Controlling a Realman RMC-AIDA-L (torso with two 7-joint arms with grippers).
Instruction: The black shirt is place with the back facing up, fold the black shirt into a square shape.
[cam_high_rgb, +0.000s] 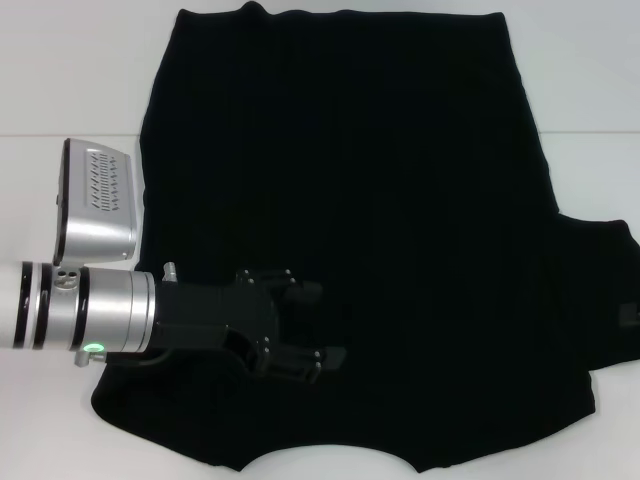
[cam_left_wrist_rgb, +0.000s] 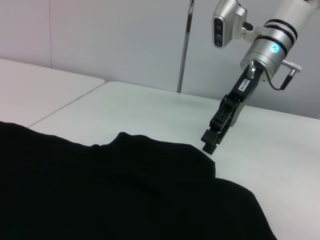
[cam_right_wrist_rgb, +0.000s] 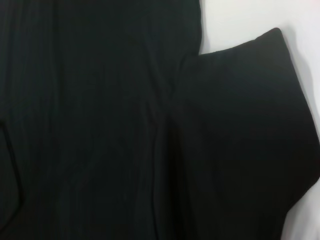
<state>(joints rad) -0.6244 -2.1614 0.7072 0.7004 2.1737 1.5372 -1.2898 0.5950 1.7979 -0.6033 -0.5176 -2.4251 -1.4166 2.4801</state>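
Black shirt lies flat on the white table, plain side up, no lettering showing. It fills most of the head view, running from the far edge to the near edge. One sleeve sticks out on the right; my right wrist view shows that sleeve lying flat, with bare table at its far corner.

My left gripper reaches in from the left, over the near-left part of the shirt, its fingers spread apart with nothing between them. Can't tell whether it touches the fabric.

My right gripper shows in the left wrist view, with just a fingertip at the head view's right edge: pointing down over the table, tip over the shirt's sleeve, apart from the cloth. It's seen edge-on, but it's open.
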